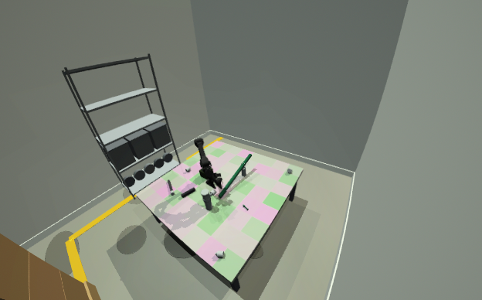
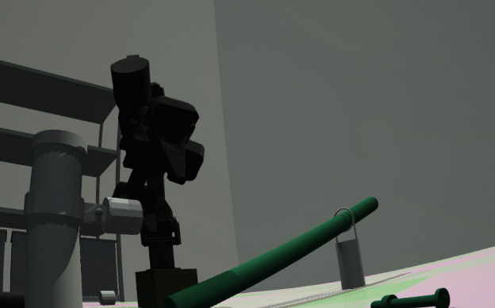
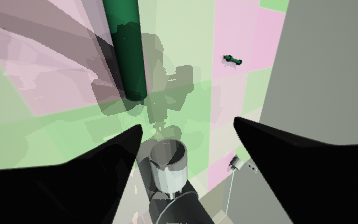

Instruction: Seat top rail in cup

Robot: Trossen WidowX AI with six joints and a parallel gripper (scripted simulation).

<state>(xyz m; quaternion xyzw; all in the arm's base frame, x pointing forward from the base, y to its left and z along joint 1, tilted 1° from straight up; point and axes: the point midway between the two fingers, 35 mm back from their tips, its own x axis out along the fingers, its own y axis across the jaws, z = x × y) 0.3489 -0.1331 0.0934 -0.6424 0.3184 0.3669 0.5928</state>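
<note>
The green top rail slopes down from the wire loop cap on the small post. Its cut end rests low on the table, apart from the cup. The grey rail-end cup hangs on the brace band of the big post, just under the post cap. My gripper is open and empty. It hangs above the cup and touches neither the cup nor the rail.
A green bolt lies on the checkered table. Small grey fittings and a dark cylinder also lie on it. A shelf rack stands behind the table, and a cardboard box stands at the front left.
</note>
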